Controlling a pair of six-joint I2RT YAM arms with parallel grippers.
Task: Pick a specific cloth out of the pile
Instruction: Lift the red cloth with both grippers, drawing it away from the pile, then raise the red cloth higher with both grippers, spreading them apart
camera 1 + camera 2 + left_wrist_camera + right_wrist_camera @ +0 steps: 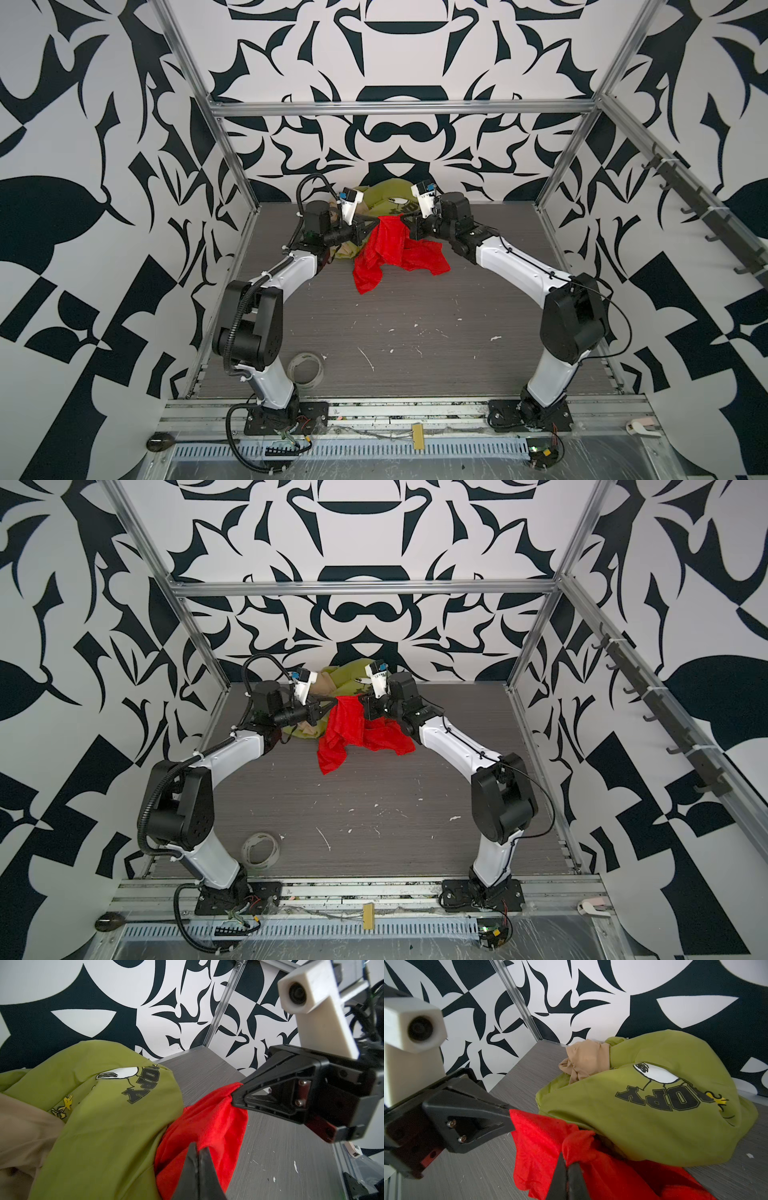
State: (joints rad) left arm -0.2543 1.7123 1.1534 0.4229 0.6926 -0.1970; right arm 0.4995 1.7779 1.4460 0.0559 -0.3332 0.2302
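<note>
Now, red cloth pinched by left fingers, right fingers, against pile.

Bright, even light; warped edges.

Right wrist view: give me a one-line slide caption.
The red cloth, pinched by left gripper and right gripper, with green shirt and beige cloth behind it.
</note>
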